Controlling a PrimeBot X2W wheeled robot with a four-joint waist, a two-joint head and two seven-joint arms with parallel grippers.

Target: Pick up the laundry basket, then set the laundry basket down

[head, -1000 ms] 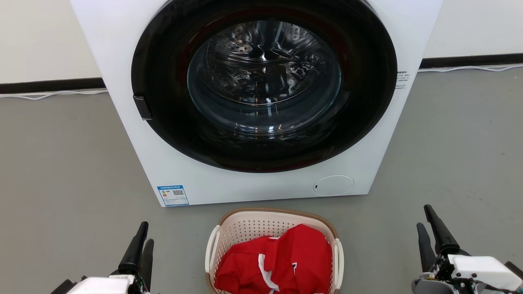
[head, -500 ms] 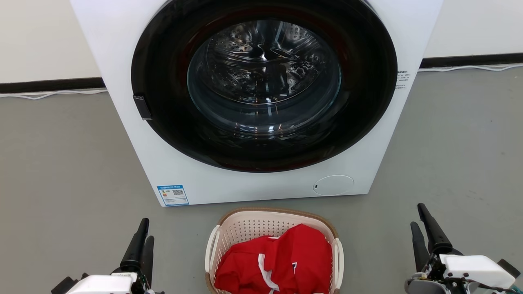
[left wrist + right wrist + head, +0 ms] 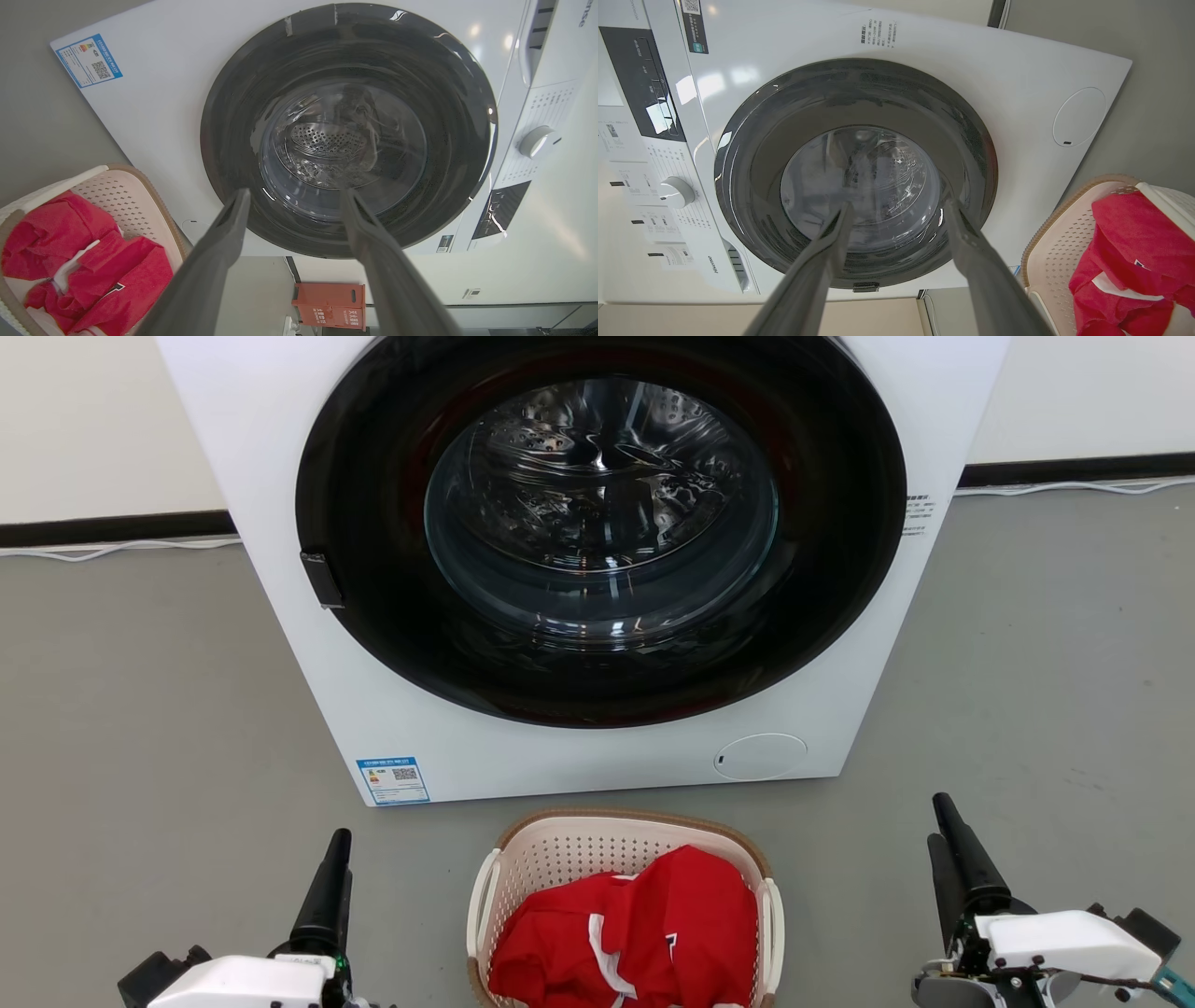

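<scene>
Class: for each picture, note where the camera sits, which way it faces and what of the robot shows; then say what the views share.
Head view: on the head, facing forward and down at the washing machine and laundry basket; left pincer and right pincer at the bottom corners.
Left wrist view: on the left wrist, looking along its open fingers at the machine's door.
Right wrist view: on the right wrist, likewise along open fingers at the door.
All share door, basket and red cloth.
</scene>
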